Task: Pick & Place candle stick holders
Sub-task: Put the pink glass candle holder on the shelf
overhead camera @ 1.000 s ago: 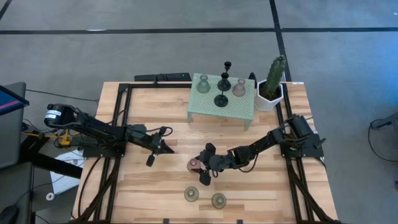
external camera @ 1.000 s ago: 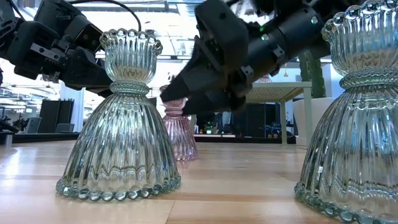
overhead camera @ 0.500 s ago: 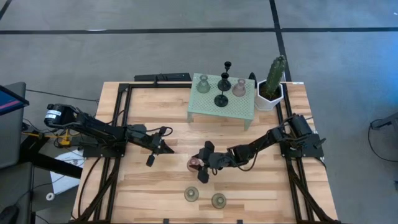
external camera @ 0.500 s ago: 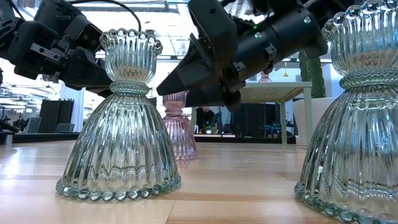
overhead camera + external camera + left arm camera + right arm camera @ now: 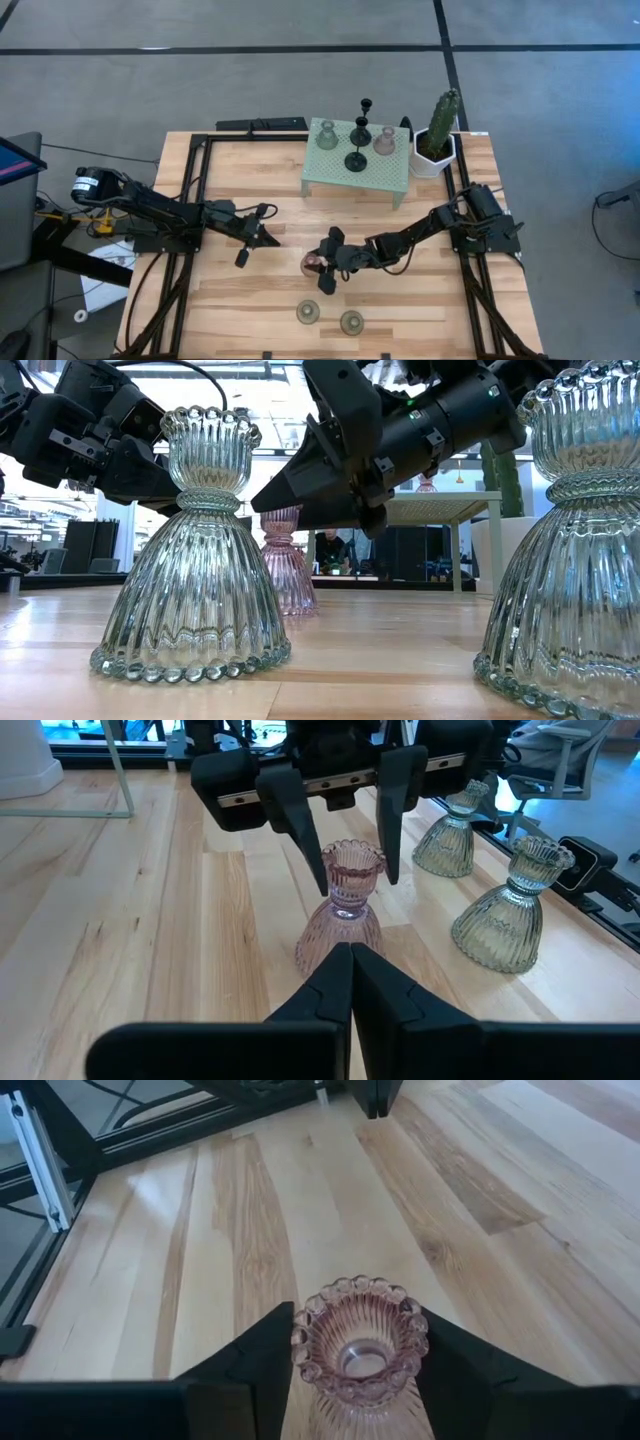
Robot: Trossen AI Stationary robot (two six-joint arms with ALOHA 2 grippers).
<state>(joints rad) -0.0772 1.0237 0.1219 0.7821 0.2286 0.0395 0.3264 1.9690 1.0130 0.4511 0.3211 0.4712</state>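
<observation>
The right gripper sits low over the middle of the worktop, its fingers spread on either side of a pink candle stick holder. In the right wrist view the pink holder's beaded rim lies directly between the two fingers, close to both, though whether they actually press the glass cannot be told. The holder stands upright on the wood.

The left gripper waits to the left of it, fingers pressed together and pointing at the holder.

Nearer the front edge, two pale green holders stand side by side, well apart from both grippers. At the far side, a mint perforated stand carries a green holder, another pink one and two black holders.
</observation>
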